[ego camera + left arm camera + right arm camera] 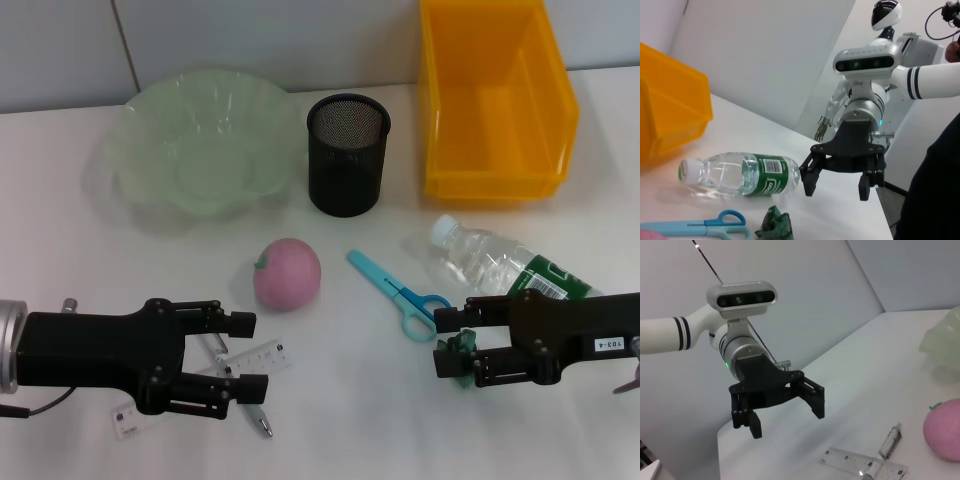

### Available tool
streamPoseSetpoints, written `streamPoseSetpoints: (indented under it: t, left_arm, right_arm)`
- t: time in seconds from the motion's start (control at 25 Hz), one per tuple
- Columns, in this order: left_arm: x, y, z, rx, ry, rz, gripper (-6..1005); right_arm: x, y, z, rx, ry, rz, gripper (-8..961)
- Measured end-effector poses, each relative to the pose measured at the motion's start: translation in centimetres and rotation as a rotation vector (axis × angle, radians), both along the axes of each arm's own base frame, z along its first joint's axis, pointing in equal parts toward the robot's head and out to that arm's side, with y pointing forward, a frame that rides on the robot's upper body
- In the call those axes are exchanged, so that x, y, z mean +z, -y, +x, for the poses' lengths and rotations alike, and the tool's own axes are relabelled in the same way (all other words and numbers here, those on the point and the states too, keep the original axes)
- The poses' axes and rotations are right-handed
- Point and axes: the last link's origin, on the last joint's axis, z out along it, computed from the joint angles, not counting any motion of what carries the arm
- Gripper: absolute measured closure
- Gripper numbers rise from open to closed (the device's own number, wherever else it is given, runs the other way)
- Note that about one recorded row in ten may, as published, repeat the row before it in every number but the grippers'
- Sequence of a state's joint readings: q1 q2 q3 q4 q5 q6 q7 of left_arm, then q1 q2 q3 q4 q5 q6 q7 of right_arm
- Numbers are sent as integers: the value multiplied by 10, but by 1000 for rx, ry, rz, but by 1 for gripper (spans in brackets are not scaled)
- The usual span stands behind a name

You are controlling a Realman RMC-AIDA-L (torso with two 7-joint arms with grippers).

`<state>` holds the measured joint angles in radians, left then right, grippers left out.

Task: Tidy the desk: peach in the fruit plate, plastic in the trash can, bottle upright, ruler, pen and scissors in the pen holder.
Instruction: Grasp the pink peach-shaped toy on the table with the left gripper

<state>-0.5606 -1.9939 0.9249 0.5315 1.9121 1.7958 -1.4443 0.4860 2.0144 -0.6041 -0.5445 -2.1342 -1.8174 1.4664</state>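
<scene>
Left gripper (pixel 240 365) spread wide, low over the ruler (pixel 255 357) and pen (pixel 236 384), holding nothing. Ruler's long axis slants up toward the scissors (pixel 398 295); pen crosses it, tip toward the robot. Right gripper (pixel 447 345) also spread, empty, well above the green plastic (pixel 462 354). Bottle (pixel 497 262) lies flat, cap toward the holder (pixel 346 153). Scissors lie diagonal, handles toward the right gripper. Peach (pixel 287 274) on the table, near the plate (pixel 203 140).
</scene>
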Motion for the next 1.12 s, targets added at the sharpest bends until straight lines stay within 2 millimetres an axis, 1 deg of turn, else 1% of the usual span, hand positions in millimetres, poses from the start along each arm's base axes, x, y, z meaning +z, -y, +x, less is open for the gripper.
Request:
streamPoseSetpoints:
  t: [0.72, 0.76, 0.84, 0.92, 1.04, 1.12]
  left_arm:
    - [1, -1, 1, -6, -8, -1, 152]
    - [2, -2, 3, -15, -1, 9, 153]
    - [5, -10, 14, -71, -2, 56, 155]
    - [7, -15, 21, -109, -13, 96, 156]
    - [10, -33, 39, -213, -57, 208, 158]
    - [8, -44, 50, -273, -93, 249, 159]
  right_arm:
    - [-1, 1, 0, 2, 2, -2, 242]
    - [-1, 1, 0, 2, 2, -2, 242]
    - [-1, 1, 0, 1, 2, -2, 242]
    - [-1, 1, 0, 1, 2, -3, 242]
    - [-1, 0, 0, -3, 0, -2, 242]
    - [0, 0, 0, -7, -2, -1, 241]
